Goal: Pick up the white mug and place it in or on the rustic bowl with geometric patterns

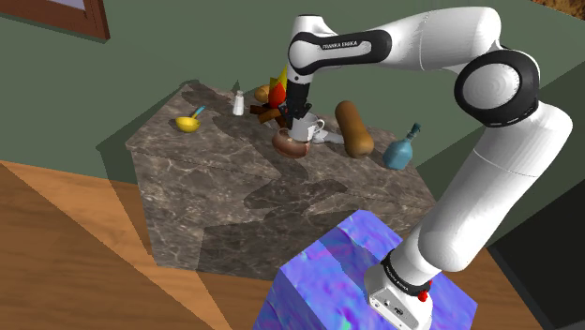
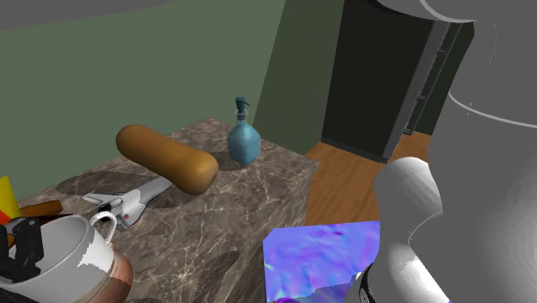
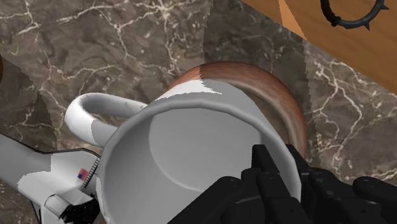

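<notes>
Gripper [image 3: 280, 164] is pinching the mug [image 3: 191, 146] by its rim wall. One finger is sitting inside the cup and the other outside, so the jaws are closed down to the wall's thickness with nothing else in them. The handle [image 3: 89, 114] is sticking out on roughly the opposite side of the rim from the pinch.

The mug is hanging upright right over the bowl [image 3: 283, 102], whose brown rim is peeking out from under it. I cannot tell whether the base is touching the bowl.

In the shoulder view the mug [image 1: 306, 128] is showing at 12 o'clock of the bowl [image 1: 290, 143], with the gripper [image 1: 300, 108] coming onto it from 12. The toy shuttle [image 1: 328, 137] is lying just beside it at 4 o'clock, the roll [image 1: 354, 127] at 3, and the bottle [image 1: 401, 148] further out at 4. Everything is sitting on the marbled table [image 1: 234, 197].

Handling, as a judgement:
- The mug is looking stiff, smooth-walled and light enough for a one-wall pinch.
- It is likely slippery and chippable.
- The hold is off-centre, so the mug may be wanting to tip toward the handle side.
- The rim wall away from the handle is the sensible place to hold it, and that is where the fingers are sitting.
- The mug is looking nearly as wide as the bowl, so letting go low and level is looking safest.
</notes>
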